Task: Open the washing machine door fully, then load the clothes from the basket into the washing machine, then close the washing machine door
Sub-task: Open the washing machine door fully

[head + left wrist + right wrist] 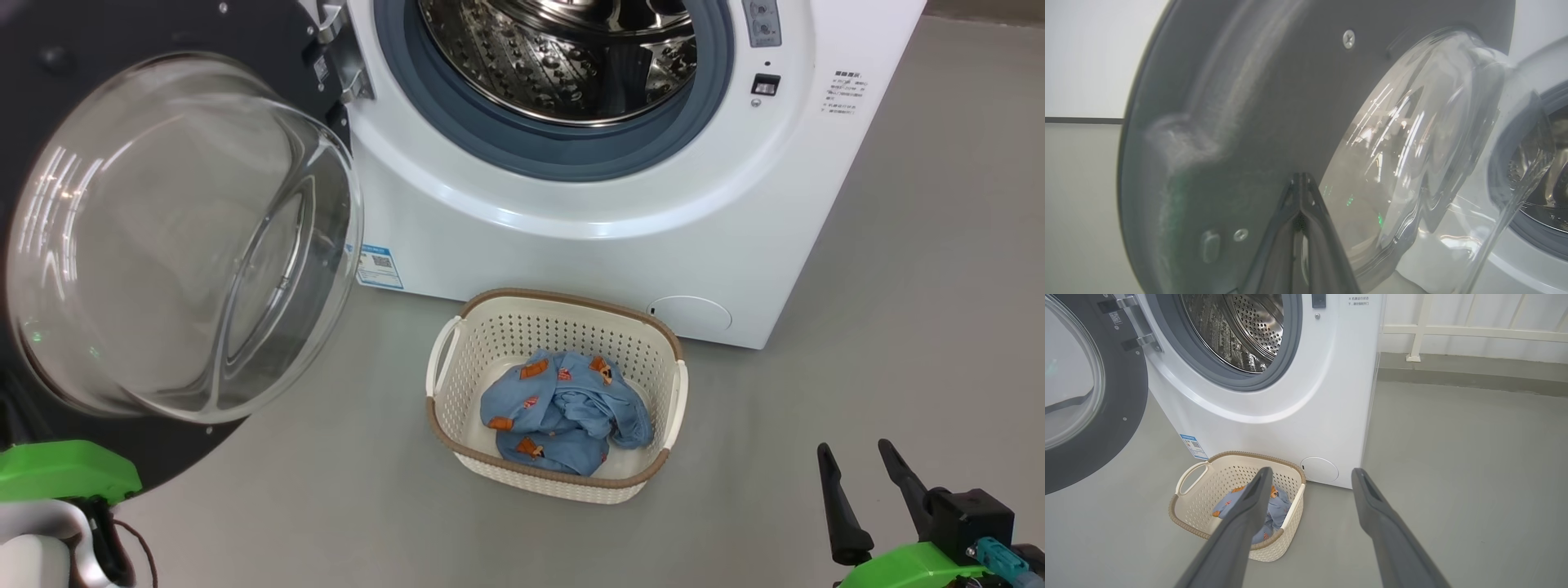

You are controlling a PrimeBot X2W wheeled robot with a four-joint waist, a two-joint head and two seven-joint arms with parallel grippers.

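Door (180, 237) stands open, upper left of head view. Clothes (563, 412) lie in basket (563, 335), frame centre, before washer (571, 245). My left gripper (1300, 179) clenched by door's inner face; right gripper (855, 447) released, lower right.

Cannot read the small print (847, 91) right of the washing machine (571, 245) opening; loses its top and, left of it, the door (180, 237) rim's outer side to cropping.
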